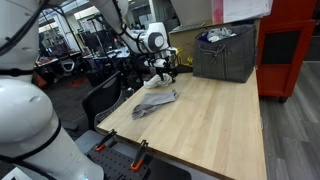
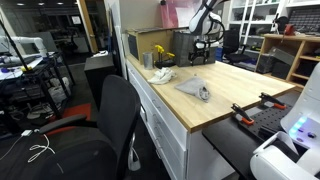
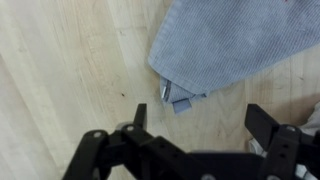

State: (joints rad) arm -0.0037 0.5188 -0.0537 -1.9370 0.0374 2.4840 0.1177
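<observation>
- The hand (image 3: 196,128) has its jaws spread wide with nothing between them, and it hangs well above bare wood of the worktop (image 3: 60,60).
- The grey towel (image 3: 235,40) lies on the worktop just ahead of the hand, spreading toward the upper right of the wrist view.
- The towel's nearest corner, with a small tab (image 3: 180,101), points at the gap between the jaws without touching them.
- In an exterior view the towel (image 1: 155,102) lies rumpled beneath the hand (image 1: 162,68), near the worktop's edge.
- A dark grey bin (image 1: 225,55) stands well apart, at the far end.
</observation>
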